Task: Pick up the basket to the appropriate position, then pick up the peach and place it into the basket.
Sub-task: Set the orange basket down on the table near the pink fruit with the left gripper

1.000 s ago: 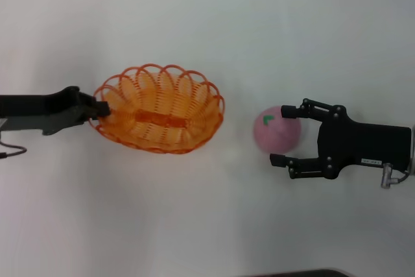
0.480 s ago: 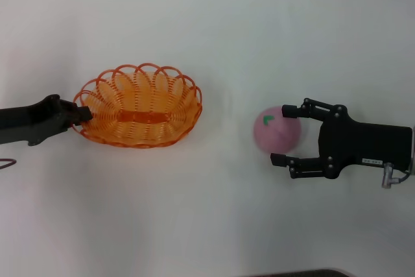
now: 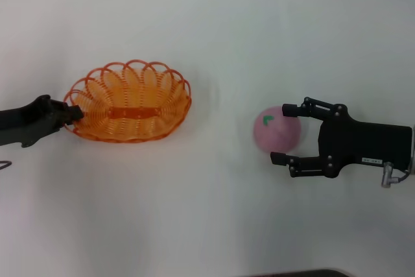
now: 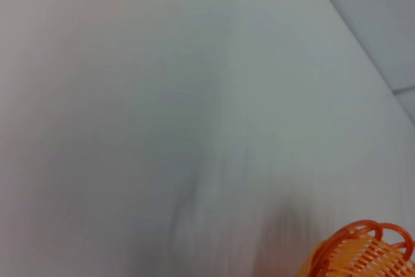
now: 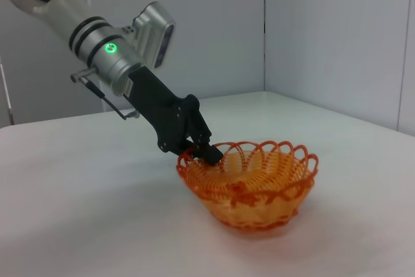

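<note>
The orange wire basket (image 3: 128, 103) sits on the white table at the left in the head view. My left gripper (image 3: 72, 112) is shut on its left rim. The right wrist view shows the basket (image 5: 249, 183) resting on the table with the left gripper (image 5: 205, 152) clamped on its rim. A corner of the basket (image 4: 360, 252) shows in the left wrist view. The pink peach (image 3: 276, 128) with a green leaf mark lies at the right. My right gripper (image 3: 283, 134) is open, its fingers on either side of the peach.
The white table (image 3: 207, 212) spreads all around, with open room between the basket and the peach. Grey walls (image 5: 324, 30) stand behind the table in the right wrist view.
My left gripper has drawn the basket to the left and slightly farther back, away from the peach. The right gripper and the peach have not moved.
</note>
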{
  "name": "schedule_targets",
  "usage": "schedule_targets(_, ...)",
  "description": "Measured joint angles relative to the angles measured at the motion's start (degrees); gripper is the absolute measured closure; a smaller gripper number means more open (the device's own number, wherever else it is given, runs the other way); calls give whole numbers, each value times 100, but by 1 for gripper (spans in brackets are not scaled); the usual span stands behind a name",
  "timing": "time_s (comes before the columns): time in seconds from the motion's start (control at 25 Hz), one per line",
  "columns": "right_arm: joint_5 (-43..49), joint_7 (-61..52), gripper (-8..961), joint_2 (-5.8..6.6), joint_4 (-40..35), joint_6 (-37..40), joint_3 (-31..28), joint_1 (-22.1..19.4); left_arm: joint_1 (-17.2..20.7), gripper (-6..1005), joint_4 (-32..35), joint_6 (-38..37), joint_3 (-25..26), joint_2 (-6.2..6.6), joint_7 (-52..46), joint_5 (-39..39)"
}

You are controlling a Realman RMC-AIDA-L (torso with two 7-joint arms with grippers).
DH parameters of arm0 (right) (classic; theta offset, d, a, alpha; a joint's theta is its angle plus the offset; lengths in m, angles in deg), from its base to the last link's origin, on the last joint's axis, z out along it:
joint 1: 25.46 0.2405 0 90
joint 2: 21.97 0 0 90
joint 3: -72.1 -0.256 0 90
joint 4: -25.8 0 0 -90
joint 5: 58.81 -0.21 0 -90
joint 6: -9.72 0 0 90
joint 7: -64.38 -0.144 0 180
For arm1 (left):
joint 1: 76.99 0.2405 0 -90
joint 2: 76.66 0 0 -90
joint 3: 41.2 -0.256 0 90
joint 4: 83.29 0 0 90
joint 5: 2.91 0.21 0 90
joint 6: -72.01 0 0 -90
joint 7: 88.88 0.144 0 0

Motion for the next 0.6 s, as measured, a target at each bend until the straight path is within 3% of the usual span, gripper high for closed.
schedule_targets(0.6,0,0,12,0,0,0,-37,0,162,931,-177,168,-1,1,3,-220)
